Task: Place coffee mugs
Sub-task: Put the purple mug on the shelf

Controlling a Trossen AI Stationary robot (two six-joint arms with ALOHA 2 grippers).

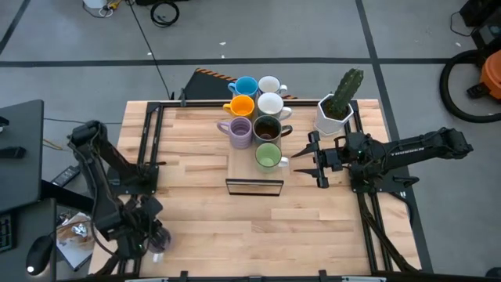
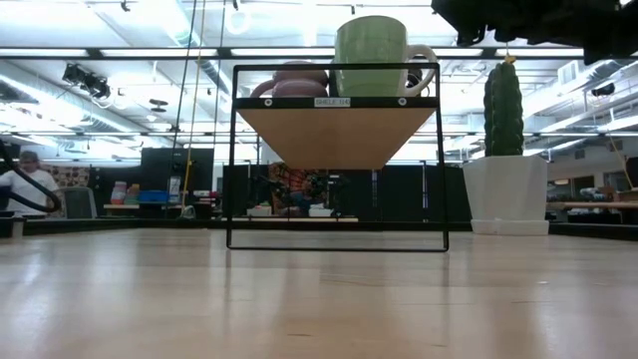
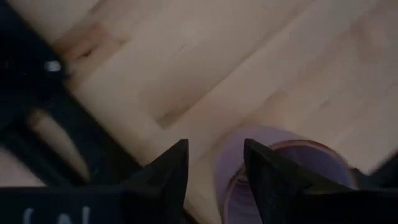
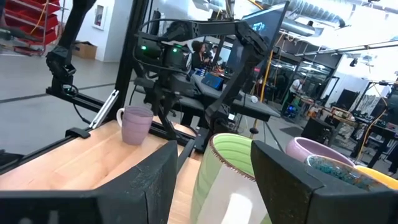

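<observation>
Seven mugs (image 1: 256,117) stand packed together on a raised shelf (image 1: 254,166) at the middle back of the bench (image 1: 203,227), in two rows running front to back. The potted cactus (image 1: 338,106) stands just right of them, with the right hand (image 1: 307,162) before it and beside the frontmost mug. An eighth mug (image 1: 157,241) sits well apart at the bench's front left corner, by the left hand (image 1: 149,233).

1. Small white label (image 2: 333,102) on front rail of black wire shelf (image 2: 237,160), low view; print too small to read.
2. White lettering on right arm (image 1: 412,151), high view; not legible.
3. No other readable text.
</observation>
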